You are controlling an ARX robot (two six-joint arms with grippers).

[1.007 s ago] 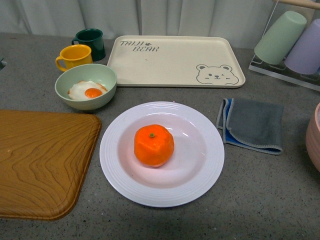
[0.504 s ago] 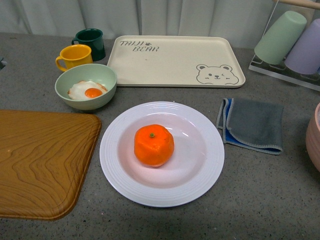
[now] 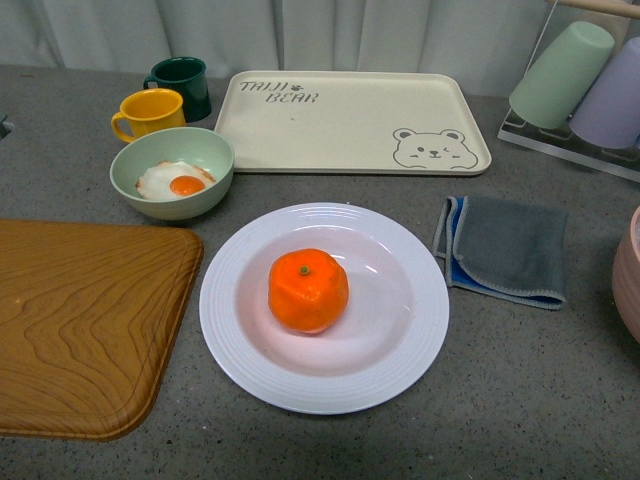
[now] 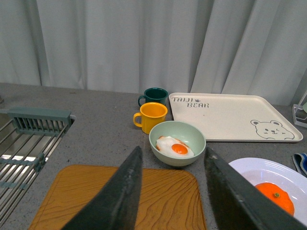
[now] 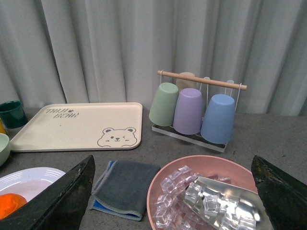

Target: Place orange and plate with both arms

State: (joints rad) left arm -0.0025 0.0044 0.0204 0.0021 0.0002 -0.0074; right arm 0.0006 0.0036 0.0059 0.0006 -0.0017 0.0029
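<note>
The orange (image 3: 308, 290) sits in the middle of the white plate (image 3: 235, 340) on the grey counter in the front view. No arm shows in that view. In the left wrist view my left gripper (image 4: 172, 189) is open and empty above the wooden tray (image 4: 163, 201), with the plate (image 4: 249, 167) and the orange (image 4: 276, 196) off to one side. In the right wrist view my right gripper (image 5: 172, 191) is open wide and empty above a pink bowl of ice (image 5: 168, 177); the plate (image 5: 33, 175) and a sliver of the orange (image 5: 9, 203) show at the edge.
A wooden tray (image 3: 80, 320) lies left of the plate. A pale green bowl with a fried egg (image 3: 172, 172), a yellow mug (image 3: 148, 112), a dark green mug (image 3: 180, 85) and a cream bear tray (image 3: 350, 120) stand behind. A grey cloth (image 3: 505, 250), a cup rack (image 3: 580, 85) and the pink bowl (image 3: 628, 280) are at right.
</note>
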